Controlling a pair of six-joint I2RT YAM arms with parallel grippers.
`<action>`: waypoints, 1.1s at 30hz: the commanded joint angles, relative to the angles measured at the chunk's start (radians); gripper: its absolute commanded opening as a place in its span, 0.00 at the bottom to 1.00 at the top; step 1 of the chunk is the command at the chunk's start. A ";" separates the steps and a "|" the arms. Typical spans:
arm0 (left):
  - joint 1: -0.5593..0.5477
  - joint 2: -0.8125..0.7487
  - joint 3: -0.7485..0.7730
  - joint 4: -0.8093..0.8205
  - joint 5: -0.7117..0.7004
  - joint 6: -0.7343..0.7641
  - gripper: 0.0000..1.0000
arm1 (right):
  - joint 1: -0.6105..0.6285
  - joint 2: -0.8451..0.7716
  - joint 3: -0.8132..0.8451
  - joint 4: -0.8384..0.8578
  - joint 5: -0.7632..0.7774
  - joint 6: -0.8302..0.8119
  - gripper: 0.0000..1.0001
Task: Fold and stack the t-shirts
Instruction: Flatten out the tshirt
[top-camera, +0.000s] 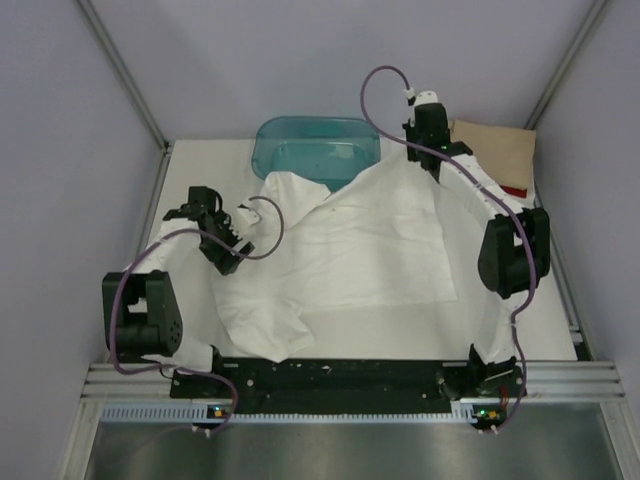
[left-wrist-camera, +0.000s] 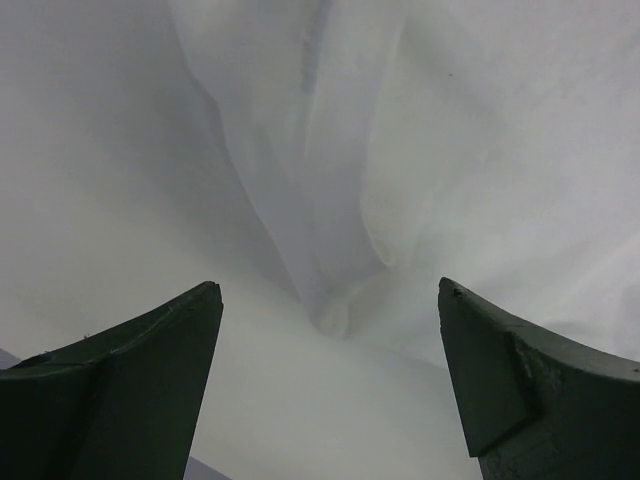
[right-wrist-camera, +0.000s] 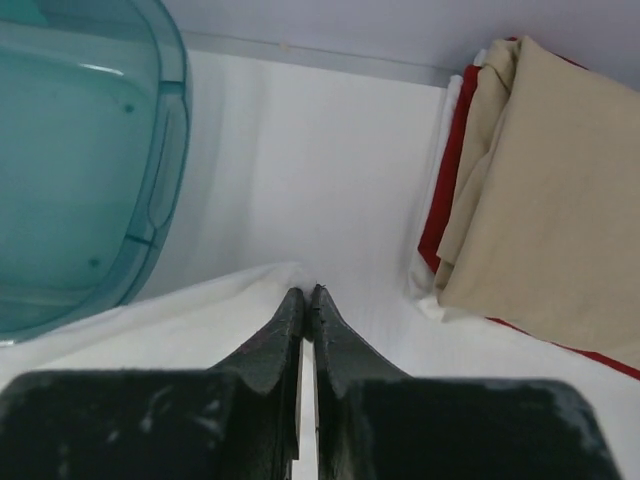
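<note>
White tee (top-camera: 340, 250), in R hand (right-wrist-camera: 308, 296), laps teal tub (top-camera: 320, 145) rim.

The white tee (top-camera: 350, 250) lies rumpled and mostly spread out across the middle of the tabletop (top-camera: 420, 330). It is creased, with its near-left part bunched toward the near edge and its far-right edge drawn up into a peak, pinched in the closed right end effector (right-wrist-camera: 305, 292). At the far right corner, well apart from it, the tan tee (top-camera: 495, 150) lies folded flat on top of the folded red tee (top-camera: 513, 191), whose edge shows along its left and near sides.
</note>
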 joint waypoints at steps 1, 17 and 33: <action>0.001 0.076 0.022 0.111 -0.095 -0.042 0.91 | -0.034 0.101 0.183 -0.082 0.125 0.033 0.10; 0.044 0.105 0.025 0.105 0.017 -0.143 0.20 | -0.095 -0.374 -0.451 -0.360 0.048 0.360 0.76; 0.328 0.139 0.005 0.066 0.268 -0.224 0.10 | -0.049 -0.563 -1.042 -0.202 -0.118 0.618 0.00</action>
